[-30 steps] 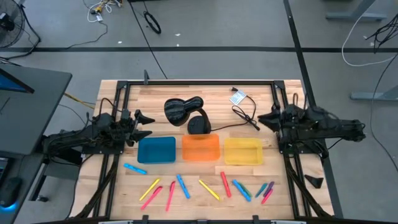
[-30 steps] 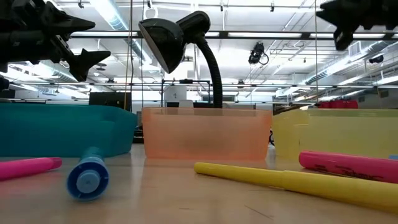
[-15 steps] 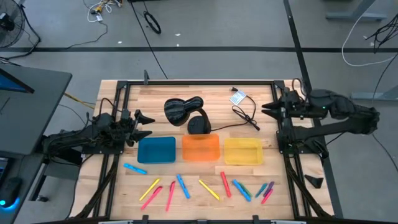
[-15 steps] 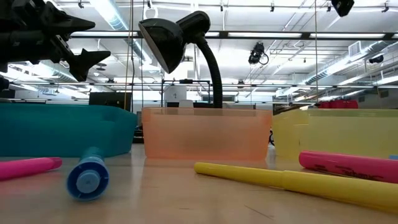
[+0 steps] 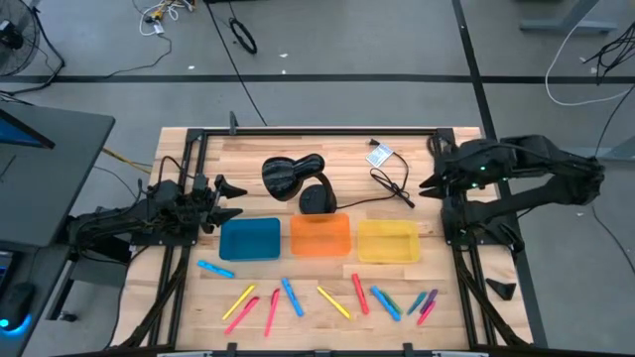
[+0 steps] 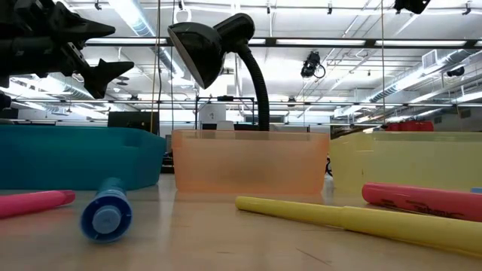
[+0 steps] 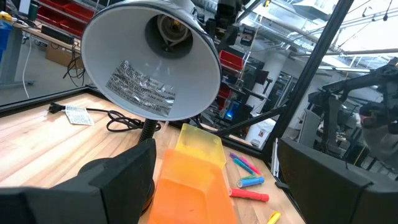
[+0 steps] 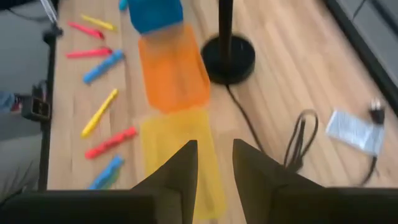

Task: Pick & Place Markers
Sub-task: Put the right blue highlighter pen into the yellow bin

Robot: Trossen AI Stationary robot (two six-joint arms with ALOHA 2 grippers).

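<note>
Several markers lie flat along the table's near edge: a blue one (image 5: 214, 269), yellow ones (image 5: 238, 298) (image 5: 333, 302), a pink one (image 5: 272, 309), a red one (image 5: 359, 294), and a mixed cluster (image 5: 425, 302) at the right. My left gripper (image 5: 236, 198) waits open at the table's left, level, facing the lamp; its fingers stand wide apart in the left wrist view (image 7: 216, 149). My right gripper (image 5: 429, 183) hangs high over the table's right side, tipped down and narrowly open (image 8: 214, 155), with nothing between its fingers. It is behind the yellow tray and to its right.
A blue tray (image 5: 249, 239), an orange tray (image 5: 319, 236) and a yellow tray (image 5: 387, 241) stand in a row mid-table. Behind them are a black desk lamp (image 5: 293, 177), its cable (image 5: 392, 185) and a white tag (image 5: 379, 155). Bare wood lies between trays and markers.
My right arm is still high above the table at its right side, and its gripper has tipped from about level to slanting down at the trays. In the low view it now shows only at the picture's top edge. No marker or tray has moved.
</note>
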